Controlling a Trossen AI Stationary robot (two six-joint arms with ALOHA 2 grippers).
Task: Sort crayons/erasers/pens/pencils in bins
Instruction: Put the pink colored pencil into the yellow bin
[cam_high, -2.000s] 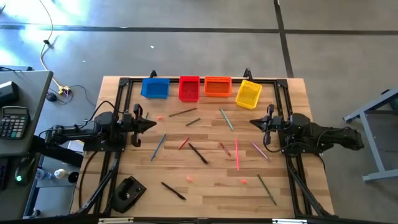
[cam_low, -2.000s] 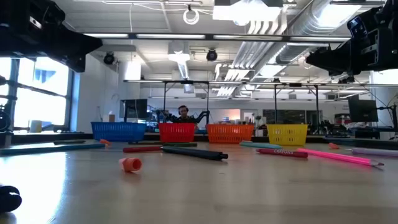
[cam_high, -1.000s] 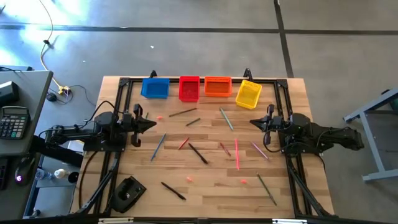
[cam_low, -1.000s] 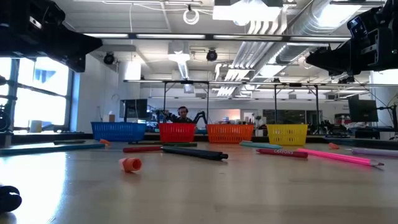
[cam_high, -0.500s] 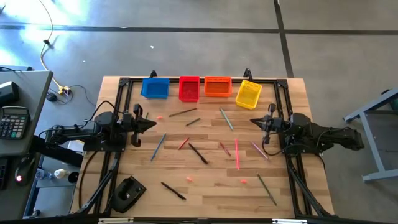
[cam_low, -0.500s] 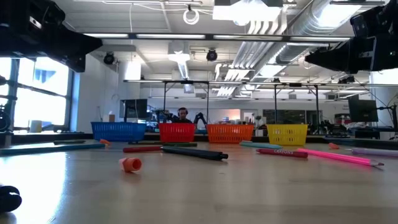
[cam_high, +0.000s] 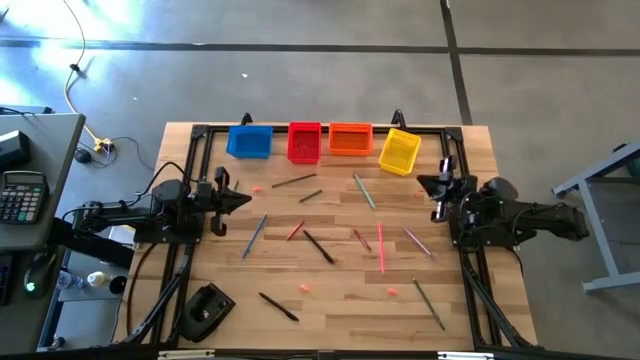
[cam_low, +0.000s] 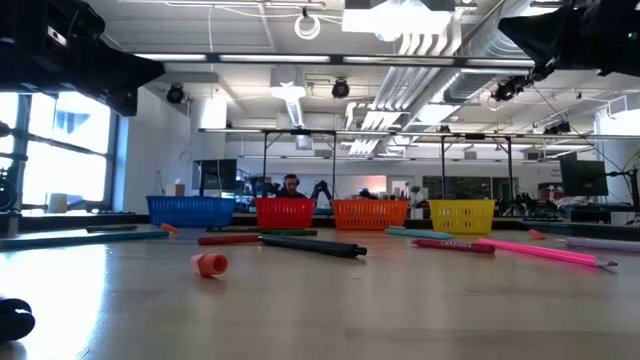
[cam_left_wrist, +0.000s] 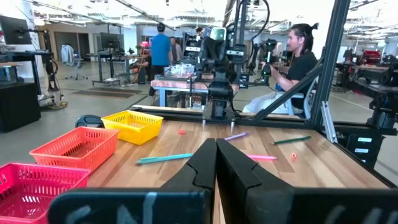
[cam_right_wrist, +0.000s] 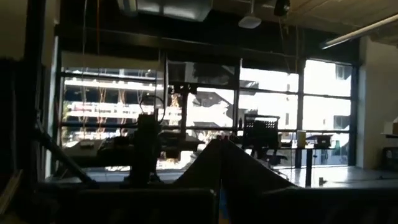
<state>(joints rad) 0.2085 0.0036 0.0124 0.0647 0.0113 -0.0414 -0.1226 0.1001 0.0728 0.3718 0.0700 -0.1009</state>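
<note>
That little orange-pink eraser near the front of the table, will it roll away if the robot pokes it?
The eraser looks like a short stubby cylinder lying on its side on the smooth wooden table, so a poke would probably make it roll a bit. It seems tiny next to the black pen behind it, so likely very light. It looks rubbery, so probably not slippery.

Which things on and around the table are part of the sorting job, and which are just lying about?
Job:
- bins, four in a row
- erasers
- scattered pens and pencils
- left end effector and right end effector, both shut, empty

Lying about:
- black device at table corner
- calculator on side desk
</note>
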